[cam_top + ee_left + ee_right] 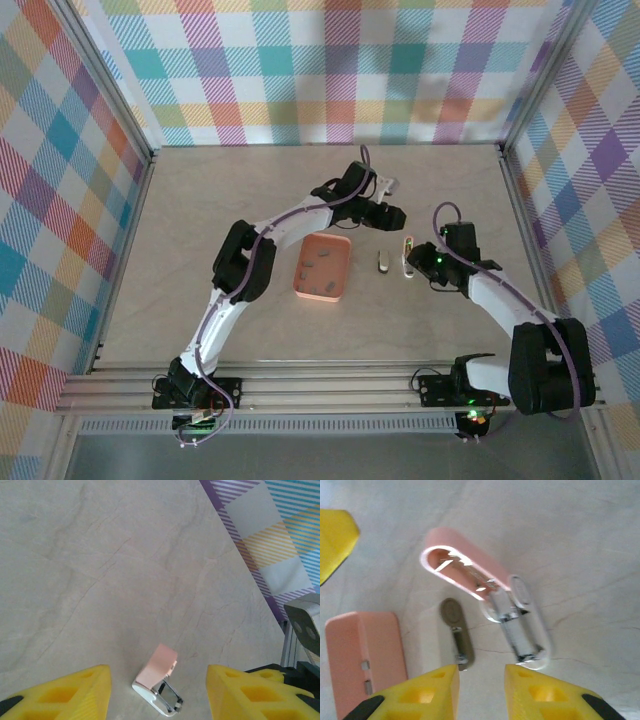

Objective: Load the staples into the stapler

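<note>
Stapler (pixel 492 592): lies open on the table, right of the orange tray (pixel 338 262), pink cover swung up off its metal base.
Left gripper (pixel 387 216): released, yellow fingers partly open, higher than the stapler, not touching it.
Right gripper (pixel 480 672): slightly parted, grasping nothing, just beyond the stapler from the tray.
Staples (pixel 320 266): grey strips inside the tray.
Grey metal piece (pixel 456 630): between tray and stapler.

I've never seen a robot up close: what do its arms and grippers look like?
The left arm and right arm are white tubes joined by chunky black joints, each with a purple cable looping alongside. A green light glows on the right one. The left gripper and right gripper end in yellow wedge-shaped fingers with hollow cells.
</note>
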